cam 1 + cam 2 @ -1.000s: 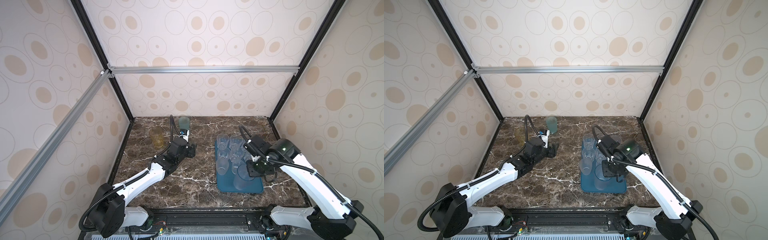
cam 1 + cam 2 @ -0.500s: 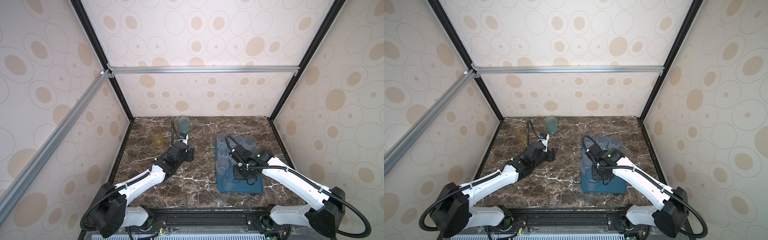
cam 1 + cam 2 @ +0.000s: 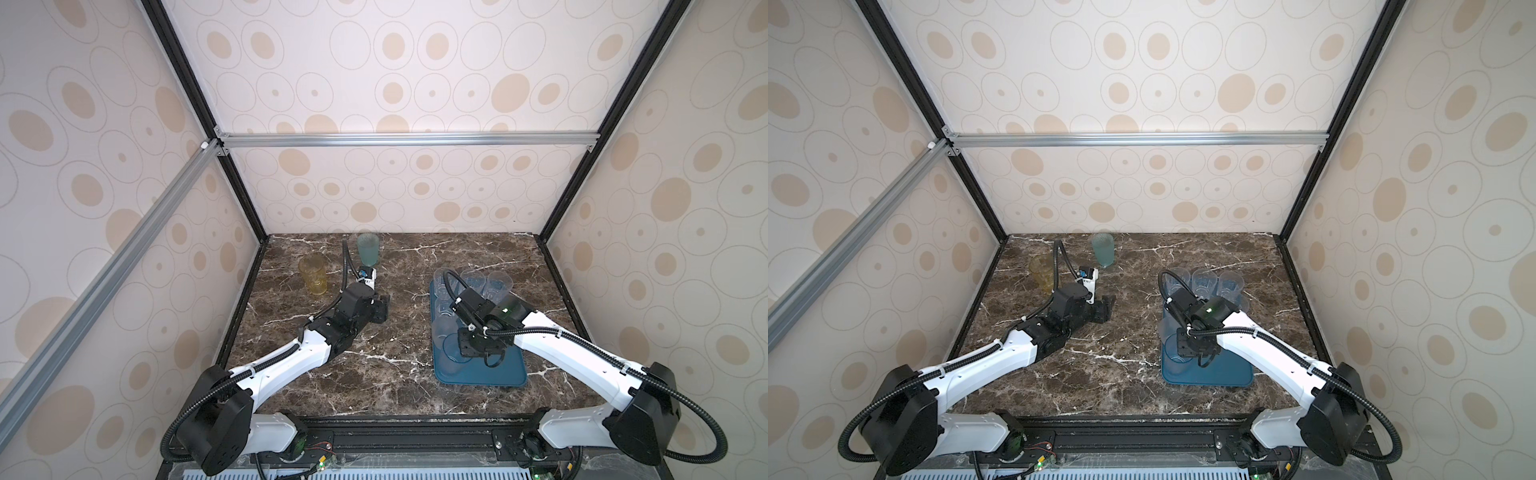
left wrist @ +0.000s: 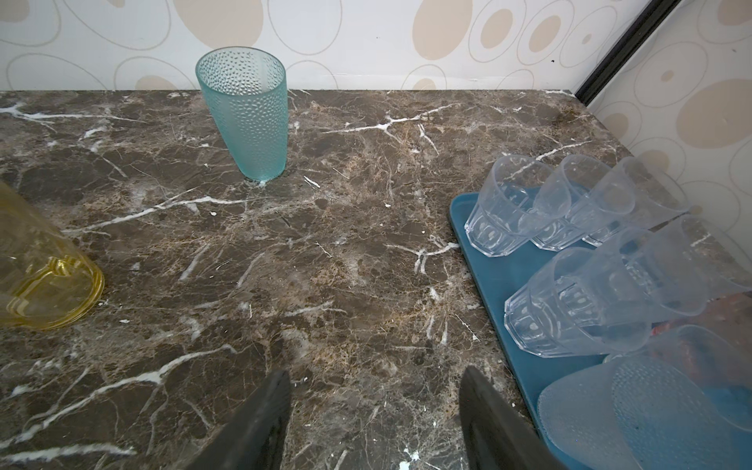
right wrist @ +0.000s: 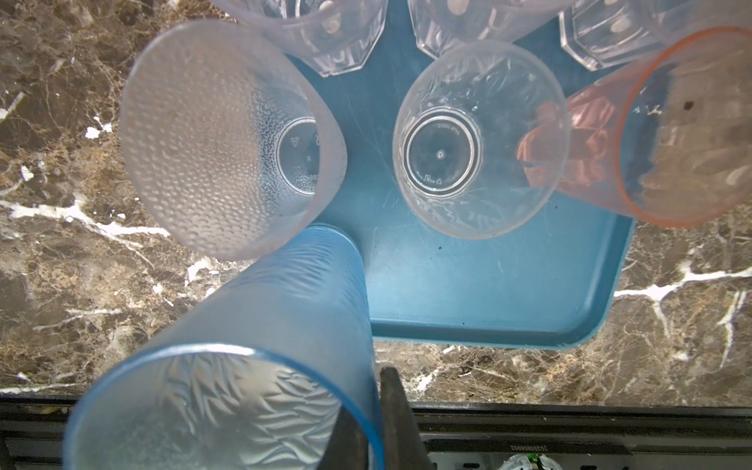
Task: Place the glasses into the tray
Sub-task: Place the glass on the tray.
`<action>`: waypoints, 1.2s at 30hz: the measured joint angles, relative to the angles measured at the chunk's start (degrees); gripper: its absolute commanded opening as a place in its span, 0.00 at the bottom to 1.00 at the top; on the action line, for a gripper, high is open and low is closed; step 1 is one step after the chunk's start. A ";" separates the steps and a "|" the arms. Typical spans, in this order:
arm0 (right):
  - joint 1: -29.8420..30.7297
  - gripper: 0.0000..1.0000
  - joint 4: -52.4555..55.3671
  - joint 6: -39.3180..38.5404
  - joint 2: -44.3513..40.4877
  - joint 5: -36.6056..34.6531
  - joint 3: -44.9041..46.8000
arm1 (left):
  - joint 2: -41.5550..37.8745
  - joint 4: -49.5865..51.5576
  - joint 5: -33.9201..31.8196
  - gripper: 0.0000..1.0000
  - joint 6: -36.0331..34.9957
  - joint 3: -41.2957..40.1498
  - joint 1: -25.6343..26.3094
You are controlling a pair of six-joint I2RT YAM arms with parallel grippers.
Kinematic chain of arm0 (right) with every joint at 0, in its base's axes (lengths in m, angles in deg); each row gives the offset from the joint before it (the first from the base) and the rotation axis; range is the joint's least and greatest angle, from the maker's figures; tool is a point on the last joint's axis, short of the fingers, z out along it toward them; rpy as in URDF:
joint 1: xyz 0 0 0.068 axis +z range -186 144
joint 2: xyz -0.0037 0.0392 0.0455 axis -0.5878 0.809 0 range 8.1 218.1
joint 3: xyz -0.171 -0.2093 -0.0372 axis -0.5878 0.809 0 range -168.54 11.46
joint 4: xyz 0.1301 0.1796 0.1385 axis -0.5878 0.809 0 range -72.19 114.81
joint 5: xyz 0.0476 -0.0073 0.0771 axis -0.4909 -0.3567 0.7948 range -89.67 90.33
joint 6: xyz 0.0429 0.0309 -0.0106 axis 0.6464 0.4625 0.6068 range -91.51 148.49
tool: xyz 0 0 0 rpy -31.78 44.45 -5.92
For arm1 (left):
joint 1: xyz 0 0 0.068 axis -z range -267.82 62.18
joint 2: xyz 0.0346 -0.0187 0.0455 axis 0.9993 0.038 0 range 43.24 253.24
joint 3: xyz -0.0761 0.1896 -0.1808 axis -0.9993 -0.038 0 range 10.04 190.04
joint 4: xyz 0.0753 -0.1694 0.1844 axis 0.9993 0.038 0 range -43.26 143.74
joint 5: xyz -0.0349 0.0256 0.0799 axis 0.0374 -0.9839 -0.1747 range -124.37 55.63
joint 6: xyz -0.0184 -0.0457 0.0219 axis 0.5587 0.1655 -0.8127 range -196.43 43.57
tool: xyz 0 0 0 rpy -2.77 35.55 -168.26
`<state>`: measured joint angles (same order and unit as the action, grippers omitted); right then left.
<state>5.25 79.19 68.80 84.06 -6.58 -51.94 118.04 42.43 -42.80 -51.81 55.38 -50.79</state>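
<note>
On the right half of the worktop (image 3: 395,374): the tray (image 3: 509,374), flat, long side running near to far. Along its far end, a row of three clear glasses (image 3: 473,282), upright, shoulder to shoulder. More clear ones just nearer, partly hidden under the right arm in both top views.

At the tray's left edge, the frosted glass (image 5: 228,138), upright. Toward the middle, a small clear glass (image 5: 480,138). Further right, the pink glass (image 5: 671,126) (all three viewed from above, down through their mouths). In the tray's near-left corner, the blue glass (image 5: 260,346), base on the tray, just beside the frosted glass.

Right claw (image 5: 368,394) pointing down over that corner, pinching the blue glass at the rim: one finger inside the mouth, one outside, the wall between them, hardly any gap.

Off the tray, on the far left of the worktop: the amber glass (image 3: 313,274) and, further back and to its right, close to the far wall, the teal glass (image 3: 368,249). Both upright, well apart from the tray.

Left claw (image 4: 374,372) spread wide, holding nothing, well above bare worktop between those two glasses and the tray. Teal glass ahead of it (amber glass off to the left).
</note>
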 measured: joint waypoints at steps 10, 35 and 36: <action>0.15 0.23 0.85 -0.85 0.11 2.19 -1.36 | 0.00 0.02 -0.74 0.66 -0.24 0.00 0.00; 0.09 0.37 5.86 -3.04 1.18 0.28 -11.28 | 0.02 3.58 -3.54 0.72 -3.37 1.68 0.00; -0.17 0.37 6.27 -3.72 1.25 -0.24 -13.46 | 0.02 4.26 -4.37 0.75 -4.28 2.51 0.00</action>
<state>5.08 85.47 65.08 85.31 -6.82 -65.40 118.06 46.69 -47.17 -56.09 57.89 -50.79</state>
